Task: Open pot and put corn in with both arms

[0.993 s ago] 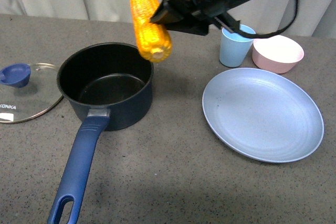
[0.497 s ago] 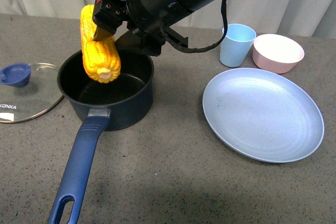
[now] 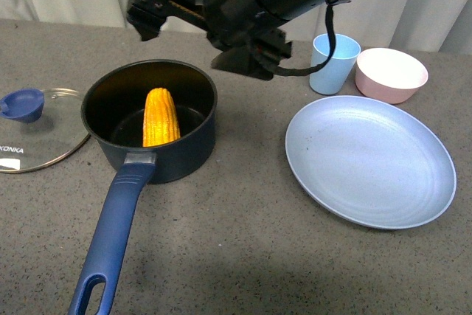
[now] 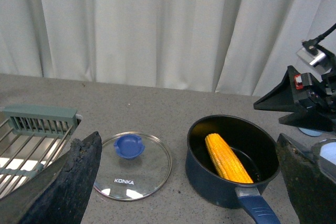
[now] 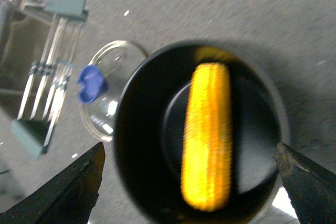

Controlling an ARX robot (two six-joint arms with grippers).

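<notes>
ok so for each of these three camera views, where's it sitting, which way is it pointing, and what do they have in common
Front view: on the robot's body, looking forward over the table at the pot; the right gripper reaches above it.
Left wrist view: low beside the table, facing the curtain; both open fingers frame the glass lid.
Right wrist view: above the pot, looking down at the corn between open fingertips.
Shared: pot, corn and lid appear in all three.
</notes>
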